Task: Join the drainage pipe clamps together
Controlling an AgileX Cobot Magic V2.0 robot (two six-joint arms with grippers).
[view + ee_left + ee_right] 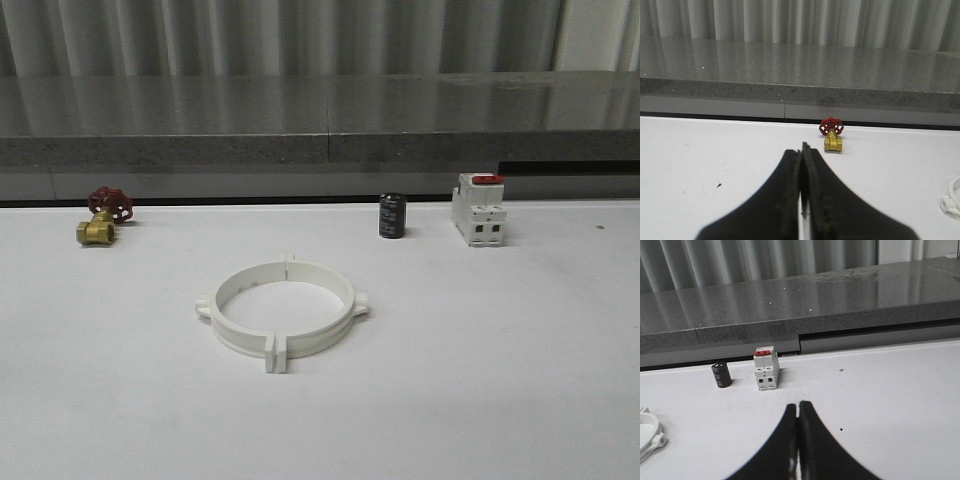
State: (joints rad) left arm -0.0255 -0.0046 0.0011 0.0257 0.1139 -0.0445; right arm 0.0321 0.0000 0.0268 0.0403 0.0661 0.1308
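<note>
On my left wrist camera the left gripper point(802, 150) has its two dark fingers point(785, 200) pressed together, with only a thin line between them and nothing held. It hangs above the bare white table point(715, 165). Beyond the tips I see a small brass valve point(832, 142) with a red handwheel, near the back edge of the table. At the side edge of this picture a small white piece of the drainage pipe clamps point(951, 200) appears, well apart from the fingers.

On my right wrist camera the right gripper point(798, 407) is the same: fingers point(812, 445) closed against each other, empty, over the table. Farther away stand a white block with a red top point(765, 369) and just beside it a small black cylinder point(721, 375), both upright. A part of one white clamp shows at the picture edge, away from this gripper.

In the front view the drainage pipe clamps point(283, 310) lie flat in the middle of the table. The two half-rings are joined in one ring; their end tabs meet at the near side and at the far side, and one small lug sticks out on each side. The valve stands far behind on the left, the cylinder and the block far behind on the right.
</note>
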